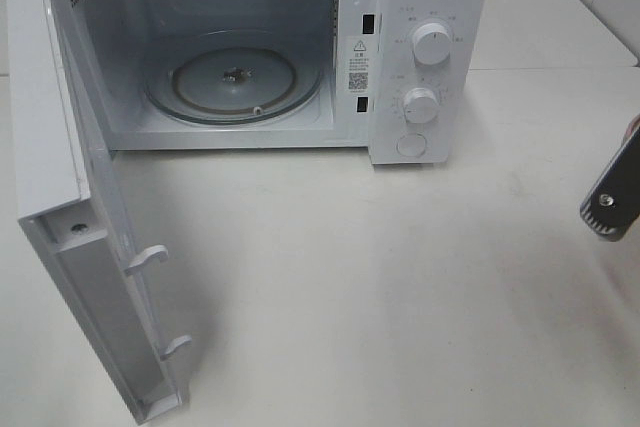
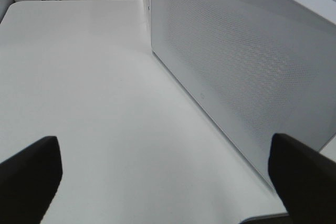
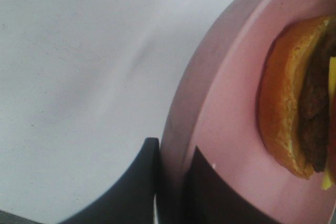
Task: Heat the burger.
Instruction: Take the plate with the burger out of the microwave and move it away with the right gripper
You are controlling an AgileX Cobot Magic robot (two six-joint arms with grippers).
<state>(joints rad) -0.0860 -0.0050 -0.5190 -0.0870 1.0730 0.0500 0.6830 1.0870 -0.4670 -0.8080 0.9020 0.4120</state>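
**Plate with burger pinched in my right gripper, oven door open**

From the high camera, the microwave (image 1: 300, 47) stands at 12 o'clock on the white table (image 1: 400, 277). Its door (image 1: 70, 217) is swung fully open toward 8 o'clock, and the glass turntable (image 1: 235, 82) lies bare inside. Two knobs (image 1: 427, 72) and a button sit on the panel at the oven's right side. At 3 o'clock, at the very edge of this view, only a grey part of my right arm (image 1: 612, 197) shows. The burger and the plate are outside this view.

From my left wrist camera, my left gripper (image 2: 168, 174) is spread wide, with nothing between its two dark fingers (image 2: 31, 171). It hangs over the table just beside the perforated outer face of the door.

From my right wrist camera, my right gripper (image 3: 170, 187) is pressed together on the rim of the pink plate (image 3: 220, 108), one finger under the rim and one above. The burger (image 3: 294, 103) rests on the plate, near the pinched rim but apart from my fingers. I see its golden bun, dark patty and a bit of yellow cheese.
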